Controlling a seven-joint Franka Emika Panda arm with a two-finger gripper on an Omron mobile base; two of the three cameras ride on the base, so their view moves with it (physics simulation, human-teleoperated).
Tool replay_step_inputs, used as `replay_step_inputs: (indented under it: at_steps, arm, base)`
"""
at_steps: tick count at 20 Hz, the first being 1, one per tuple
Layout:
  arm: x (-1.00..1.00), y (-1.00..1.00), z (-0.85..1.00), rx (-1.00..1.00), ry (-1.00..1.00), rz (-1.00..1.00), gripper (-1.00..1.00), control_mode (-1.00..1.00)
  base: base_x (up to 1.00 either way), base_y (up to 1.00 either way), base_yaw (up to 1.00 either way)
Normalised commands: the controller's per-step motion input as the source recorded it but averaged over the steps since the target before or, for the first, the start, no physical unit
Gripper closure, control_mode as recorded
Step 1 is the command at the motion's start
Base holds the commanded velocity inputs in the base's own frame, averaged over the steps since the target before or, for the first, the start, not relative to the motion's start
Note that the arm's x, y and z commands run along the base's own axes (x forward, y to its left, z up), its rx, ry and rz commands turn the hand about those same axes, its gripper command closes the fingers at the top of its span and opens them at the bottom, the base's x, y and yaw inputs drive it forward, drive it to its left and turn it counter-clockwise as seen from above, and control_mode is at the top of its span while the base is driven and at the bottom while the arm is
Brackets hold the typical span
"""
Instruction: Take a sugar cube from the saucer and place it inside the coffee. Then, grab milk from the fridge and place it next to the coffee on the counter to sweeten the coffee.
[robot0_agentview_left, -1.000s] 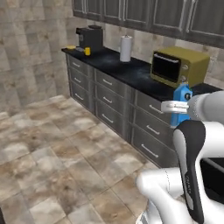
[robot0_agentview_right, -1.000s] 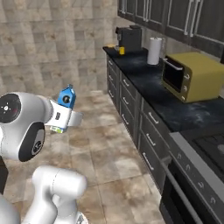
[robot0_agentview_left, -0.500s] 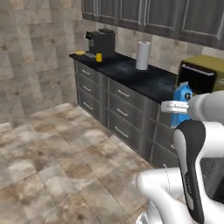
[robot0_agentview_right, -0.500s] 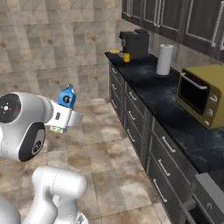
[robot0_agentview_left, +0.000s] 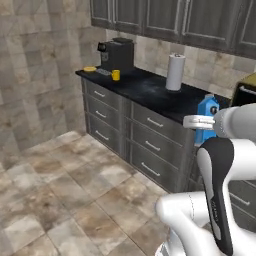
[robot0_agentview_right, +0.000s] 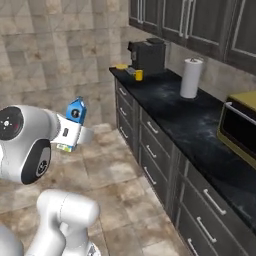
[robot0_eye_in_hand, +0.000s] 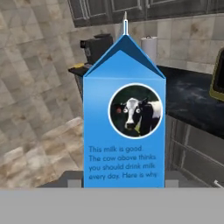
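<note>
My gripper (robot0_eye_in_hand: 124, 180) is shut on the milk (robot0_eye_in_hand: 124, 127), a bright-blue carton with a cow picture, held upright in front of the hand. The carton (robot0_agentview_left: 206, 116) hangs in the air just off the front edge of the counter (robot0_agentview_left: 150, 92), at about worktop height. From the right base view the milk (robot0_agentview_right: 76, 111) sticks up from the white hand over the tiled floor. Far down the counter (robot0_agentview_right: 172, 107) the coffee (robot0_agentview_left: 116, 75) stands in front of the black machine, with the saucer (robot0_agentview_left: 90, 69) at the counter's end. The sugar cube is too small to make out. The fridge is out of view.
A black coffee machine (robot0_agentview_left: 117, 54) stands behind the mug. A white paper towel roll (robot0_agentview_left: 175, 71) stands mid-counter, and a yellow microwave (robot0_agentview_right: 241, 127) sits nearer the base. Dark drawers (robot0_agentview_left: 150, 145) run below, dark wall cabinets (robot0_agentview_right: 200, 22) above. Tiled floor lies open to the left.
The whole picture has shifted: the base has driven along the counter, bringing the coffee machine end closer and pushing the microwave to the edge. The carton stays gripped in the same pose.
</note>
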Motion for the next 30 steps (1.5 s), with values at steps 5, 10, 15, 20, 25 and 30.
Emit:
replay_step_inputs:
  at_steps: [5,10,15,20,25,30]
  arm:
    - [0.00,0.00,0.00,0.00,0.00,0.00,1.00,1.00]
    - [0.00,0.00,0.00,0.00,0.00,0.00,1.00,1.00]
    - [0.00,0.00,0.00,0.00,0.00,0.00,1.00,1.00]
    - [0.00,0.00,0.00,0.00,0.00,0.00,1.00,1.00]
    - [0.00,0.00,0.00,0.00,0.00,0.00,1.00,1.00]
    - [0.00,0.00,0.00,0.00,0.00,0.00,1.00,1.00]
  base:
    - [1.00,0.50,-0.33]
    - [1.00,0.75,-0.40]
    - [1.00,1.00,-0.43]
    - [0.99,1.00,-0.48]
    - [0.72,1.00,-0.42]
    - [0.70,1.00,-0.33]
